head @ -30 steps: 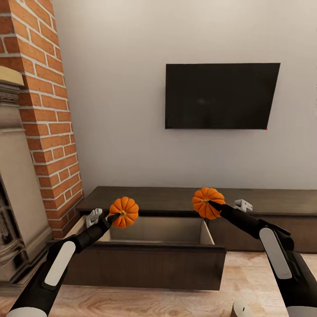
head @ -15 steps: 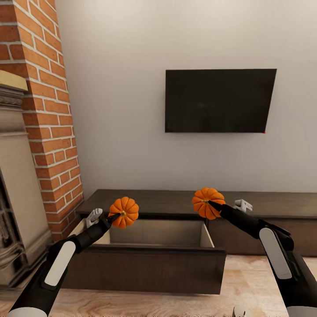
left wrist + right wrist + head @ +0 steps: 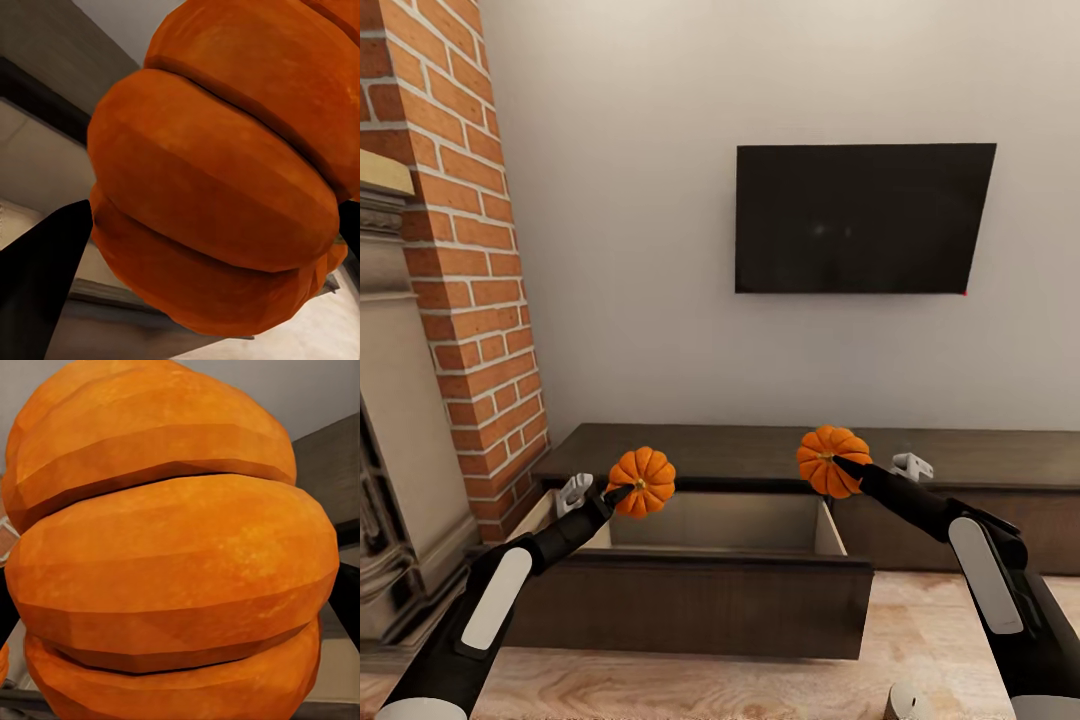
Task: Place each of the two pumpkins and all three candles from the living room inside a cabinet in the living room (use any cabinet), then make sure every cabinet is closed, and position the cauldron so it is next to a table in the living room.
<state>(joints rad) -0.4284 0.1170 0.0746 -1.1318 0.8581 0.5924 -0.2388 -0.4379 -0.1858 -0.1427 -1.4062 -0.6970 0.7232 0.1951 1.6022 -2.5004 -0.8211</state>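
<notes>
Both arms are reaching forward and upward from the near edge of the head view, each sleeved in black with a white panel along the forearm. The left gripper [image 3: 628, 490] is clamping one pumpkin [image 3: 642, 481] at its stem end, holding it in the air above the near-left part of the open drawer [image 3: 690, 590]. The left wrist view is showing this pumpkin [image 3: 225, 172] very close, with a dark fingertip [image 3: 41, 277] lying against its side.

The right gripper [image 3: 842, 463] is gripping the second pumpkin [image 3: 832, 461] in the same way, its fingers closed on the fruit, which is hanging above the drawer's far-right corner and in front of the cabinet [image 3: 980, 460] top. The right wrist view is showing the orange ribs of that pumpkin [image 3: 172, 555] close up.

The cabinet is running along the far wall, its left drawer pulled out and showing a pale interior. A candle [image 3: 910, 702] is standing on the wooden floor at the near right. A dark television [image 3: 860, 218] is hanging on the wall above, and a brick chimney [image 3: 460, 250] is rising at the left. No writing or label can be read anywhere.
</notes>
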